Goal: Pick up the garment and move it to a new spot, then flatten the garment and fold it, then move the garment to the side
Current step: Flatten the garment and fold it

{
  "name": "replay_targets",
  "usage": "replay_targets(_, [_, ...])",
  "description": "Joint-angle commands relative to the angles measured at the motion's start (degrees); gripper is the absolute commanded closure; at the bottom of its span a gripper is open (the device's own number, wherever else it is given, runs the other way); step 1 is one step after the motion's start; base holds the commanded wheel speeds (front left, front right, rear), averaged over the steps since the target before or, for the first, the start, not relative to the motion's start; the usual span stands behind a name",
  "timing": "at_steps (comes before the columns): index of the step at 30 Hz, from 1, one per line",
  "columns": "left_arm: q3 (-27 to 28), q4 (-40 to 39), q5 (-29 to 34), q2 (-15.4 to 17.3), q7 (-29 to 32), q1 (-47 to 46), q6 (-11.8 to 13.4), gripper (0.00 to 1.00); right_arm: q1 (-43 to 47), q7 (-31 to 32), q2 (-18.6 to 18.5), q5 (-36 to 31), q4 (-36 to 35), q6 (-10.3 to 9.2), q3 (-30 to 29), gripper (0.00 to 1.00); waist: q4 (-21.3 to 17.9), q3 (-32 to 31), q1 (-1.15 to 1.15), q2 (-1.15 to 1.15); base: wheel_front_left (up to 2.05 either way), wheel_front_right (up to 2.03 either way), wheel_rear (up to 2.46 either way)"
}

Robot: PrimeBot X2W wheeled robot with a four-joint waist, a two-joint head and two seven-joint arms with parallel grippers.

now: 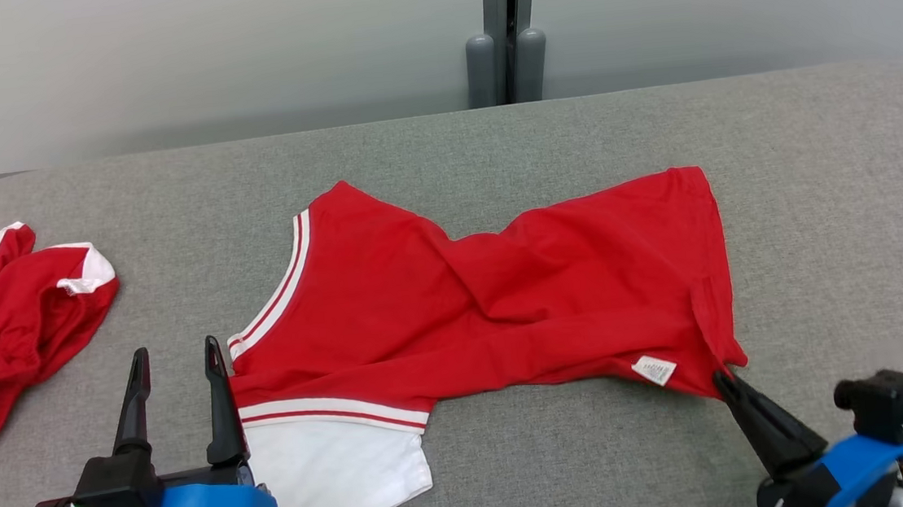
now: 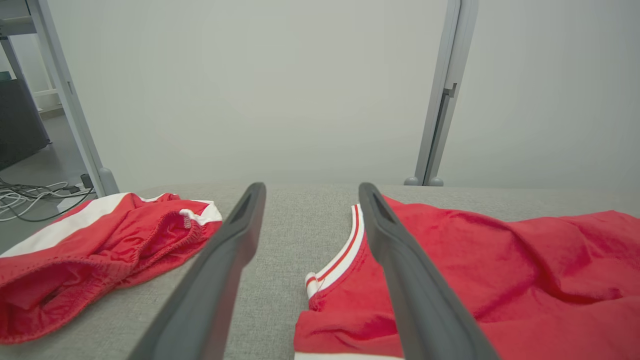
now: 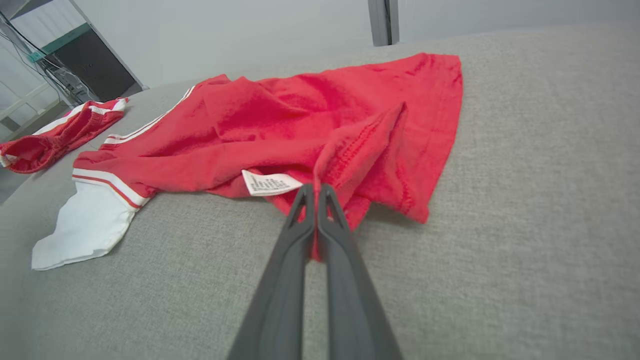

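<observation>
The garment (image 1: 488, 299) is a red shirt with white sleeves and red-and-white striped trim, spread rumpled across the middle of the grey table (image 1: 822, 196). Its white sleeve (image 1: 331, 468) lies at the near left. My right gripper (image 1: 726, 381) is shut on the garment's hem corner at the near right, beside a small white label (image 1: 655, 370); in the right wrist view the fingers (image 3: 327, 205) pinch red cloth (image 3: 370, 140) that rises in a fold. My left gripper (image 1: 177, 367) stands open just left of the striped neckline (image 2: 340, 255), its right finger (image 2: 395, 250) over the cloth's edge.
A second red-and-white piece of clothing (image 1: 8, 325) lies crumpled at the table's left edge. A grey partition wall with a post (image 1: 505, 44) stands behind the table. Cables (image 2: 30, 200) lie on the floor at the far left.
</observation>
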Motion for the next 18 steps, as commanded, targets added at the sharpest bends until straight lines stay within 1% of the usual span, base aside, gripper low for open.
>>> replay_targets(1, [0.26, -0.22, -0.21, -0.03, -0.27, 0.62, 0.24, 0.0, 2.08, 0.75, -0.43, 0.82, -1.48, 0.01, -0.7, 1.0, -0.22, -0.06, 0.0, 0.0, 0.0, 0.0, 0.0])
replay_targets(5, [0.3, -0.36, -0.05, -0.03, -0.27, 0.59, 0.17, 0.0, 6.64, 3.67, -0.59, 2.6, -5.93, 0.01, -2.52, 1.0, -0.62, 0.0, 0.0, 0.0, 0.0, 0.0, 0.0])
replay_targets(8, [0.41, -0.37, 0.13, -0.03, -0.27, 0.43, 0.05, 0.0, 8.98, 7.11, -1.04, 3.94, -8.03, 0.01, -3.0, 1.0, -0.87, 0.09, 0.0, 0.0, 0.0, 0.0, 0.0])
replay_targets(9, [0.41, -0.37, 0.2, -0.04, -0.27, 0.38, 0.01, 0.0, 9.28, 7.68, -1.03, 4.25, -8.75, 0.01, -3.51, 0.55, -0.92, 0.13, 0.0, 0.0, 0.0, 0.0, 0.0])
replay_targets(10, [0.41, -0.35, 0.23, -0.03, -0.27, 0.3, -0.03, 0.0, 9.42, 8.07, -0.9, 4.57, -9.31, 0.01, -3.84, 0.0, -0.94, 0.16, 0.0, 0.0, 0.0, 0.0, 0.0])
replay_targets(18, [0.38, -0.22, 0.28, -0.03, -0.27, 0.4, -0.12, 0.0, 7.83, 7.87, -1.64, 3.28, -12.55, 0.01, -7.88, 0.0, -0.51, -0.08, 0.0, 0.0, 0.0, 0.0, 0.0])
